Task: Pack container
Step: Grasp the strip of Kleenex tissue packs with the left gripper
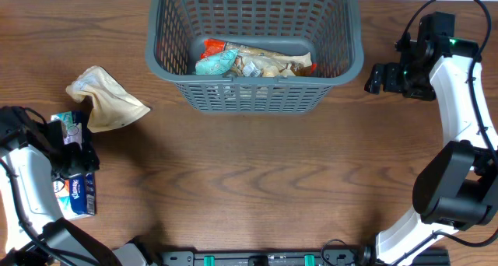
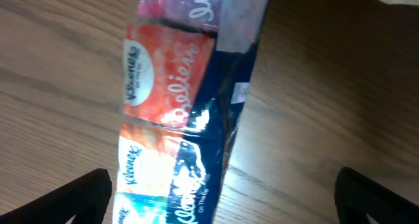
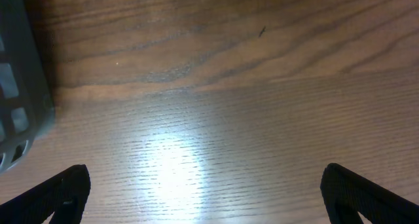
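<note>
The left gripper [image 2: 222,207] is wide open, with its two fingertips far apart at the bottom of the wrist view. A Kleenex pack [image 2: 177,119] lies on the table [image 1: 257,188] between them; I cannot tell if they touch it. From above, this gripper hangs over the pack near the left edge. Just beyond the pack lies a crumpled beige bag [image 1: 105,101]. The right gripper [image 1: 375,78] is also wide open and holds nothing. It is just beside the right wall of the container [image 1: 257,95], which stands at the far middle of the table with snack packs [image 1: 249,61] inside.
</note>
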Robot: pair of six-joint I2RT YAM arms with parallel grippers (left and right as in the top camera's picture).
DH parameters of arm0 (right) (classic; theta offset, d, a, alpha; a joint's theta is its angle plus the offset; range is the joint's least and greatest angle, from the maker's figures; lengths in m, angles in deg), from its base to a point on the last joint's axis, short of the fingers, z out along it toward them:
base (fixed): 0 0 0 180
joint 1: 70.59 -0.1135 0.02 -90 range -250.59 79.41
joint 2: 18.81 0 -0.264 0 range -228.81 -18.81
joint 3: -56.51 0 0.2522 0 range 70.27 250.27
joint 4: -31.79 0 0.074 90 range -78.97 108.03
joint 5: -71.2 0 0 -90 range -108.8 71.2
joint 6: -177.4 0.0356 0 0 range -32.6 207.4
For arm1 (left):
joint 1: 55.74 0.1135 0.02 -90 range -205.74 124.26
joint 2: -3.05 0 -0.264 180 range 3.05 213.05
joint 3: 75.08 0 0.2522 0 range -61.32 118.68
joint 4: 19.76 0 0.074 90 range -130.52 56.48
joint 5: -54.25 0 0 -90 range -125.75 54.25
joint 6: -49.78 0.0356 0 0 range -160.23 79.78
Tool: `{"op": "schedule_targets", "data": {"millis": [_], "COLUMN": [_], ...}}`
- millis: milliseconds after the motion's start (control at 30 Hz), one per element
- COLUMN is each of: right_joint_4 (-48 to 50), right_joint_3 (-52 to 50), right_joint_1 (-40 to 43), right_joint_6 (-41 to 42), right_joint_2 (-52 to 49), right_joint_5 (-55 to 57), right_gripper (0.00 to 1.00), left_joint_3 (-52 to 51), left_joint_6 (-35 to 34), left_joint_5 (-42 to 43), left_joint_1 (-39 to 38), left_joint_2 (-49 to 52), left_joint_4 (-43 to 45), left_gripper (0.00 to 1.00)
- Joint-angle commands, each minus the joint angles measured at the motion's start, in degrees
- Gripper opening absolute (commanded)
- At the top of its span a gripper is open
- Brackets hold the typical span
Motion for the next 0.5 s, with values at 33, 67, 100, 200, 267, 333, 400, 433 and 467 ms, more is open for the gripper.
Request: {"op": "schedule_targets", "data": {"millis": [33, 67, 100, 200, 267, 333, 400, 433, 467], "right_joint_4": [-0.2, -0.3, -0.3, -0.4, -0.7, -0.9, -1.0, -1.0, -0.9], "right_joint_3": [-0.1, -0.1, -0.1, -0.1, -0.1, -0.1, -0.1, -0.1, -0.1], "right_joint_1": [-0.5, -0.5, -0.5, -0.5, -0.5, -0.5, -0.5, -0.5, -0.5], "right_joint_6": [-0.7, -0.6, -0.6, -0.6, -0.6, -0.6, -0.6, -0.6, -0.6], "right_joint_2": [-0.3, -0.3, -0.3, -0.3, -0.3, -0.3, -0.3, -0.3, -0.3], "right_joint_5": [-0.4, -0.4, -0.4, -0.4, -0.4, -0.4, -0.4, -0.4, -0.4], "right_gripper": [0.99, 0.99, 0.99, 0.99, 0.99, 0.99, 0.99, 0.99, 0.99], "left_joint_3": [3.8, 4.0, 4.2, 4.2, 4.2, 4.2, 4.2, 4.2, 4.2], "left_joint_6": [3.2, 3.9, 4.9, 7.1, 8.2, 9.3, 10.3, 10.4, 10.5], "left_joint_5": [-1.7, -1.5, -1.4, -1.4, -1.4, -1.4, -1.4, -1.4, -1.4], "left_joint_1": [1.9, 2.1, 2.3, 2.3, 2.3, 2.3, 2.3, 2.3, 2.3], "left_joint_2": [1.4, 1.7, 2.2, 4.0, 5.2, 6.5, 7.7, 8.4, 9.2], "left_joint_4": [0.3, 0.3, 0.3, 0.6, 1.2, 1.9, 2.5, 2.9, 3.3], "left_gripper": [0.99, 0.99, 0.99, 0.99, 0.99, 0.99, 0.99, 0.99, 0.98]}}
